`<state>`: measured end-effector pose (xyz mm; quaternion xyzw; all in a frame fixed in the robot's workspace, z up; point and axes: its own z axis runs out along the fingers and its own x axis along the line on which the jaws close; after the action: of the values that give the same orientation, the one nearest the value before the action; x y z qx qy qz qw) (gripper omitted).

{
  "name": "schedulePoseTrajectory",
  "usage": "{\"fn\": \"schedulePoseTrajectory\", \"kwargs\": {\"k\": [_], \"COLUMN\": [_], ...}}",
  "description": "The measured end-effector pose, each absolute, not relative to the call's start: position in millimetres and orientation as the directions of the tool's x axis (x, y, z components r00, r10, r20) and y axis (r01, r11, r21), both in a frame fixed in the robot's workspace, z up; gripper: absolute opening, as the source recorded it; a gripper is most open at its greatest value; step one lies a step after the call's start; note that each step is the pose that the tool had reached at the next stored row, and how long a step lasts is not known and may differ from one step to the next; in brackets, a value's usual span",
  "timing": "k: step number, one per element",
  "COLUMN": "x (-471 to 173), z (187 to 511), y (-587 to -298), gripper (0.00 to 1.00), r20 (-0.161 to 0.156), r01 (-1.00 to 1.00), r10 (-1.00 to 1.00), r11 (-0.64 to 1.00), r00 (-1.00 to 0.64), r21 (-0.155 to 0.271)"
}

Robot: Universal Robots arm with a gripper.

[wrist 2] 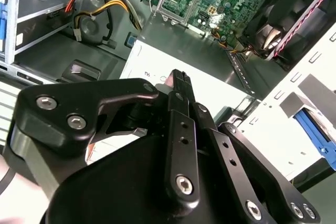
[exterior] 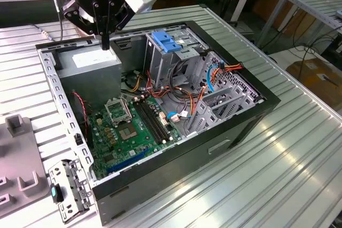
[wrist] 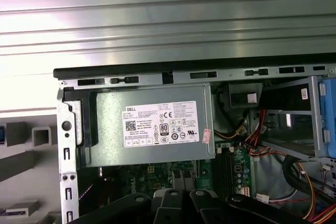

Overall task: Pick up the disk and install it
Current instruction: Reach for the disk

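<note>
The disk is out of view. My gripper (exterior: 105, 45) hangs over the back left corner of the open computer case (exterior: 267, 102) in the exterior view, just above the grey power-supply box (exterior: 91, 63) with its white sticker. In the second wrist view the black fingers (wrist 2: 181, 95) meet at their tips, shut with nothing between them, over the same box (wrist 2: 215, 90). The first wrist view looks straight down on the power-supply box (wrist: 149, 124).
A tall metal drive cage with a blue latch (exterior: 166, 44) stands in the case beside the power supply. The green motherboard (exterior: 128, 126) and loose coloured cables (exterior: 214, 76) lie below. A metal bracket (exterior: 67, 188) and grey fixtures (exterior: 16, 132) sit on the ribbed table at the exterior view's left.
</note>
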<state>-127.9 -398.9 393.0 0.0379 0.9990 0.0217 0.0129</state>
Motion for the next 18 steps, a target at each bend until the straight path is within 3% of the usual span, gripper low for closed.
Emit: {"fn": "schedulePoseTrajectory", "kwargs": {"k": [18], "x": [-145], "z": [392], "y": [-399], "gripper": [0.11], "r20": [-0.022], "r01": [0.075], "r10": [0.076], "r11": [0.996], "r00": [-0.997], "r21": [0.044]}}
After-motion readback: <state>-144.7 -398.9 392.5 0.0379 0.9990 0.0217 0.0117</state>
